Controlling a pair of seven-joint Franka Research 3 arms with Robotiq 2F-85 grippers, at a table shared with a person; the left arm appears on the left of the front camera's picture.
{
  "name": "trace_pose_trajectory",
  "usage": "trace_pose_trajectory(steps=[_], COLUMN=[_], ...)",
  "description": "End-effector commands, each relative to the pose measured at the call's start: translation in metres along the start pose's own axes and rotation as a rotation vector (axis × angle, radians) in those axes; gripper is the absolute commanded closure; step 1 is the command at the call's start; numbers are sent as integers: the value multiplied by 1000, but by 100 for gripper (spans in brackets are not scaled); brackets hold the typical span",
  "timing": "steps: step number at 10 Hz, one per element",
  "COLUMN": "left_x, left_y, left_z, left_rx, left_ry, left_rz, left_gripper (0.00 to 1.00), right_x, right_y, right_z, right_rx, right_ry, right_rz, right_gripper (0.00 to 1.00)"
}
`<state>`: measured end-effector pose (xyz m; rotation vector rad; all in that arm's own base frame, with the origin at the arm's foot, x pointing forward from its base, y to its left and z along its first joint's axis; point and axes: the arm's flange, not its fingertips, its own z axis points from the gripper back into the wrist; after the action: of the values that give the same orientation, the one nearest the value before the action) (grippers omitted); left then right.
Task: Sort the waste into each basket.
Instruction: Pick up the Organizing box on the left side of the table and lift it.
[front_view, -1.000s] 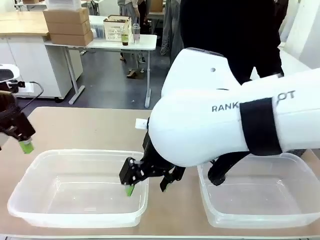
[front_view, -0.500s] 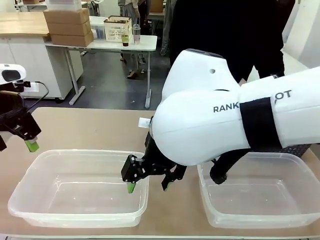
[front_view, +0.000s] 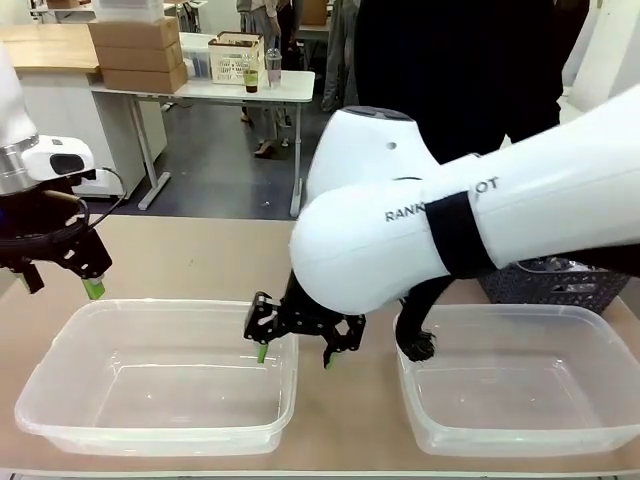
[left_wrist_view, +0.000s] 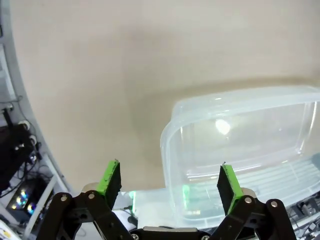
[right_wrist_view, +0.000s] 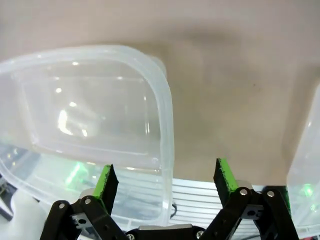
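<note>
Nearest me: L tub (front_view: 150, 305) at 7 o'clock, R tub (front_view: 520, 311) at 5, long axes 9-to-3, nothing inside either. R gripper (front_view: 295, 352), jaws spread, hangs over L tub's 3 o'clock rim. Its wrist cam shows that rim running btwn the pads; front cam does too. L gripper (front_view: 60, 285), also spread, hovers by the 10 o'clock corner. Where the waste lies I can't tell, as R arm (front_view: 480, 230) blocks mid-table, so no call on nearer arm. Blue basket (front_view: 550, 285) at 2, person (front_view: 450, 60) beyond.
</note>
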<state>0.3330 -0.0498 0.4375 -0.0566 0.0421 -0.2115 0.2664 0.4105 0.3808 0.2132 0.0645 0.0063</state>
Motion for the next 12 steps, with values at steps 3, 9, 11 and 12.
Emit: trace_pose_trajectory(steps=[3, 9, 11, 12], left_x=[-120, -136, -137, -137], left_y=[1, -3, -2, -2], left_z=[-127, -165, -164, -164], left_rx=[31, 14, 33, 42], left_ry=[136, 89, 65, 58], left_rz=[49, -15, -20, -24], left_gripper=[0, 59, 100, 100], right_x=[12, 14, 12, 11], right_y=[20, 31, 29, 30], right_z=[1, -3, -5, -6], right_rx=[-62, -140, -160, -165], right_ry=[-19, -18, -17, -15], right_rz=[-51, -40, -58, -56], right_gripper=[0, 57, 100, 100])
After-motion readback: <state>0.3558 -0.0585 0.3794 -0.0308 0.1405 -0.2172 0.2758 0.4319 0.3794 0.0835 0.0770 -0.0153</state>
